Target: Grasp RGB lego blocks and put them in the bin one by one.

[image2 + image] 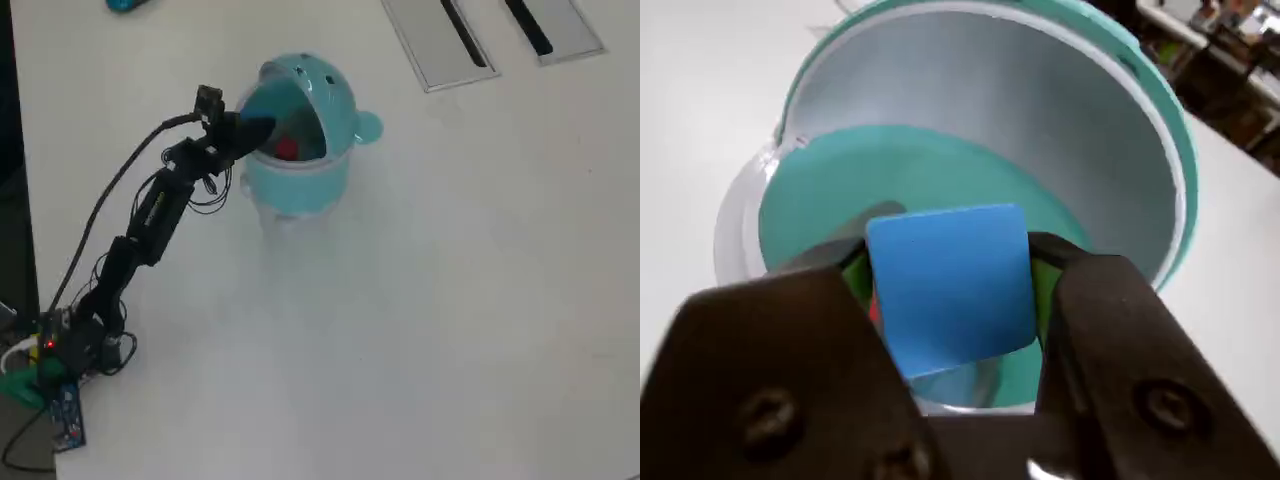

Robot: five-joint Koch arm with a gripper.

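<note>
In the wrist view my gripper [952, 255] is shut on the blue lego block [950, 295], whose flat blue face is turned to the camera. It hangs over the open mouth of the teal bin [1110, 150], with the hood's grey inside behind it. A red sliver [875, 308] and thin green strips show at the block's sides; what the green is cannot be told. In the overhead view the gripper [255, 130] reaches into the bin [305, 185] from the left, the blue block [264, 124] is at its tip, and a red block [287, 149] lies inside the bin.
Two grey slotted panels [440, 40] [560, 25] lie at the table's far right in the overhead view. A small teal object [125, 5] sits at the top left. The arm's base and cables [60, 350] fill the lower left, by the table's dark left edge.
</note>
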